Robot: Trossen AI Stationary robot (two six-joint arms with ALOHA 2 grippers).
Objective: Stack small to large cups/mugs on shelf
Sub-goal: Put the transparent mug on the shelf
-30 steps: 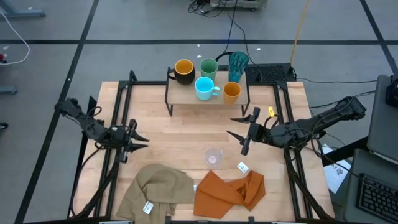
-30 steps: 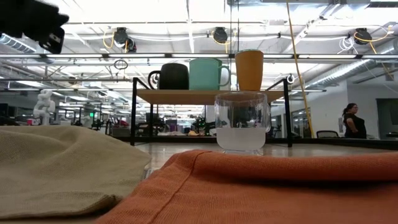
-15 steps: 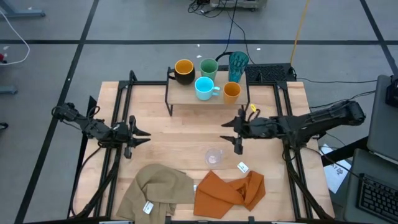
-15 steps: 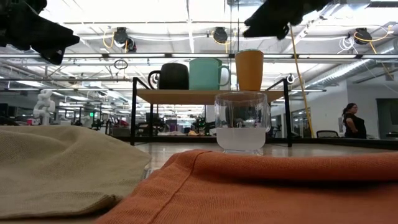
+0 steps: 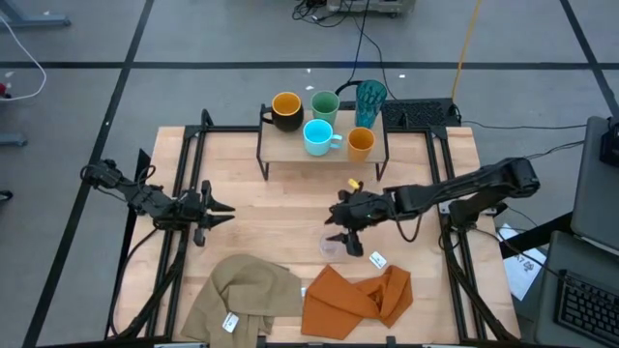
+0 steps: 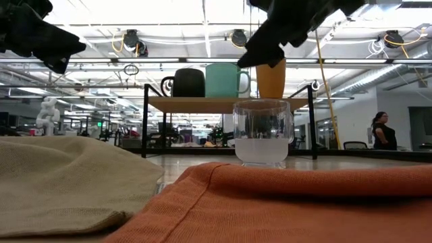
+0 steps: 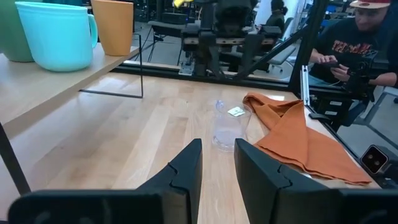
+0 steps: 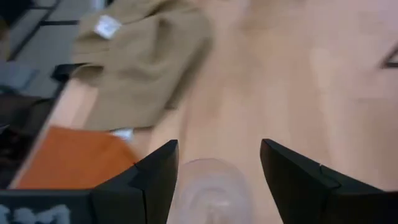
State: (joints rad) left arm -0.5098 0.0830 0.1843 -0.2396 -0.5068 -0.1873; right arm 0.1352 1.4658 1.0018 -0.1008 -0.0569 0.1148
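Observation:
The small clear cup [image 5: 332, 244] stands on its base on the tabletop, also in the low view [image 6: 263, 131] and the left wrist view [image 7: 227, 129]. My right gripper [image 5: 340, 232] hangs open just above it; in the right wrist view its fingers stand on either side of the cup [image 8: 208, 186] without touching it. On the shelf [image 5: 290, 147] stand the black mug [image 5: 285, 109], green cup [image 5: 325, 104], teal tumbler [image 5: 370, 97], light blue mug [image 5: 318, 136] and orange cup [image 5: 360, 142]. My left gripper [image 5: 221, 213] waits open at the table's left.
A tan cloth [image 5: 247, 290] and an orange cloth [image 5: 358, 295] lie near the table's near edge, just in front of the clear cup. A small white tag [image 5: 377, 259] lies right of the cup. Black frame rails run along both table sides. A person sits beyond the table [image 7: 348, 50].
My right gripper has moved from the table's right side toward the left and near edge, and down, until it stands over the clear cup. It has stayed open. The cup and the vessels on the shelf have not moved.

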